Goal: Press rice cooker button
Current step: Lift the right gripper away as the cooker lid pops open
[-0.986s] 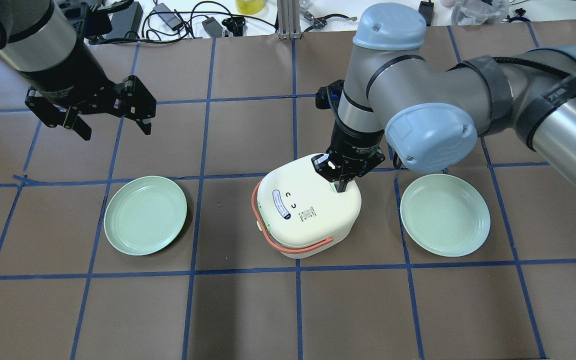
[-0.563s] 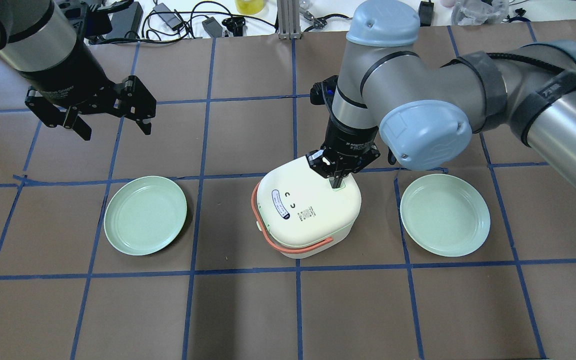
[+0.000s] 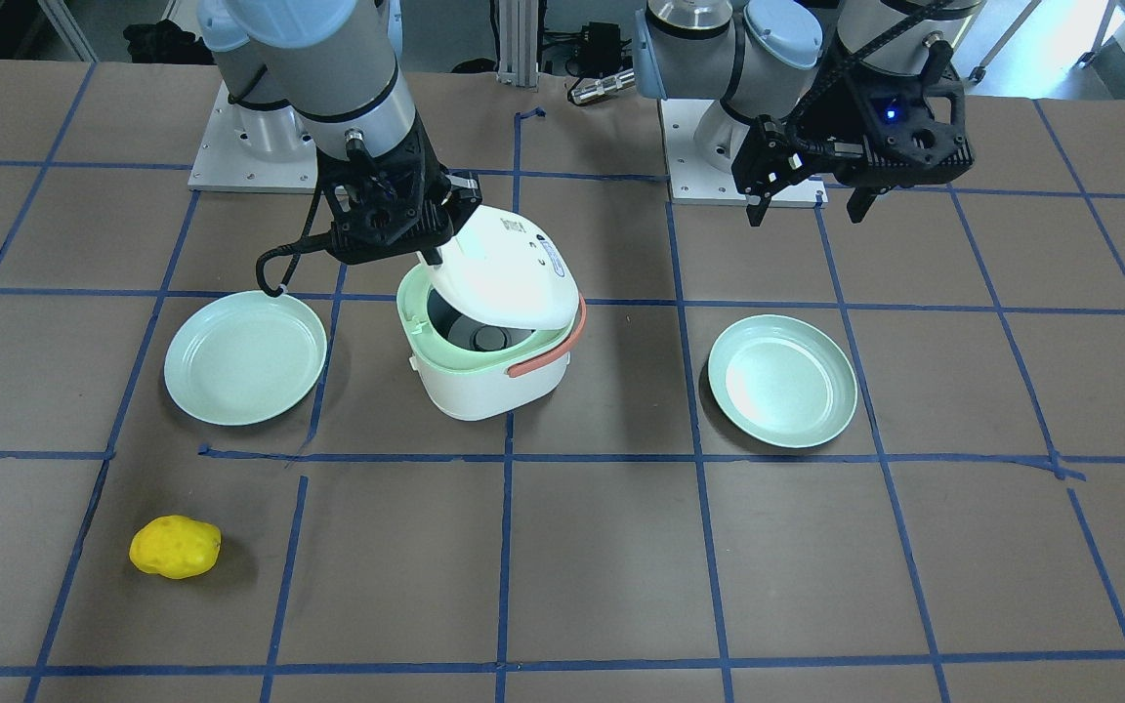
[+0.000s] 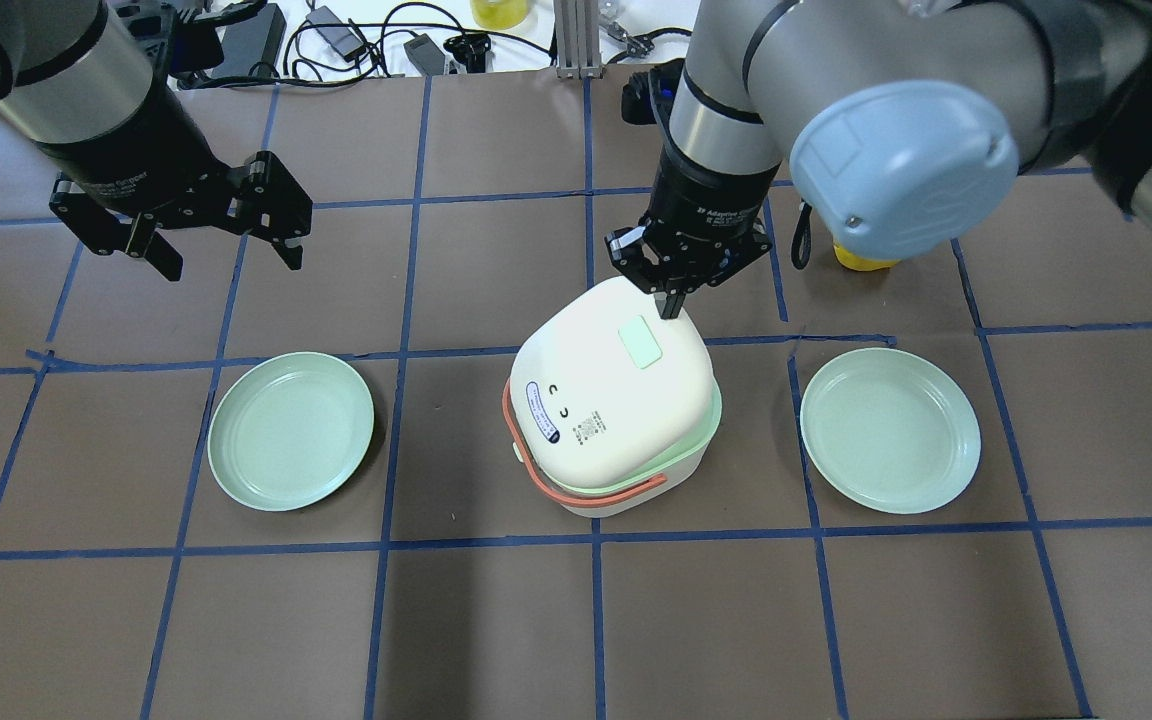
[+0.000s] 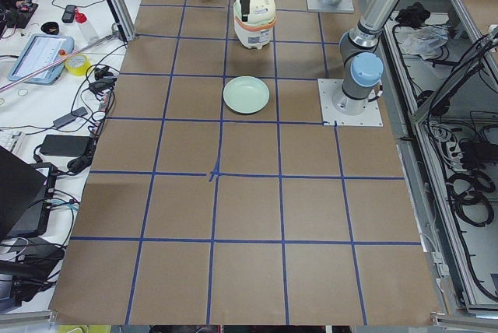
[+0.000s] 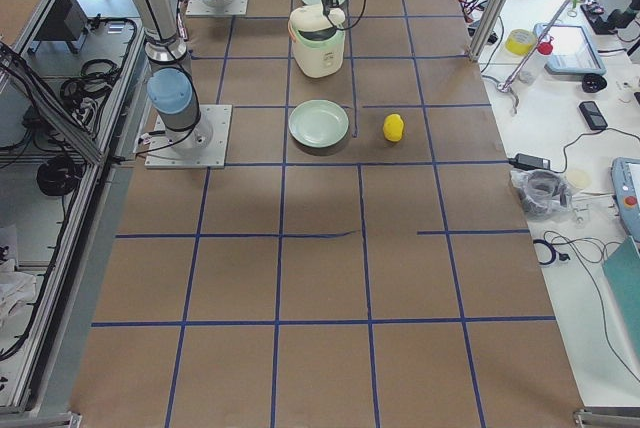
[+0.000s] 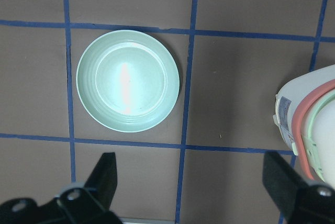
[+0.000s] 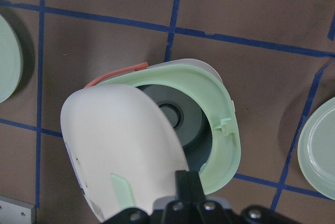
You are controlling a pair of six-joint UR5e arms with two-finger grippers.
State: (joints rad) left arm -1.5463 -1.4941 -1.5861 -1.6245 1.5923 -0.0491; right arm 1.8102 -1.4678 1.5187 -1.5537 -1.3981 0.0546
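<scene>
The white rice cooker with a coral handle stands mid-table, its lid tilted open. A pale green button shows on the lid top. In the front-facing view the lid is raised over the dark inner pot. My right gripper is shut and empty, its tips just above the lid's far edge; the right wrist view shows it over the lid. My left gripper is open and empty, hovering above the table far left of the cooker.
A green plate lies left of the cooker and another lies right of it. A yellow potato-like object lies on the table's far side, partly hidden by my right arm in the overhead view. Cables lie along the far edge.
My right gripper rose off the cooker top and moved toward the far side. The lid sprang open and the green button came into view. The left arm stayed still.
</scene>
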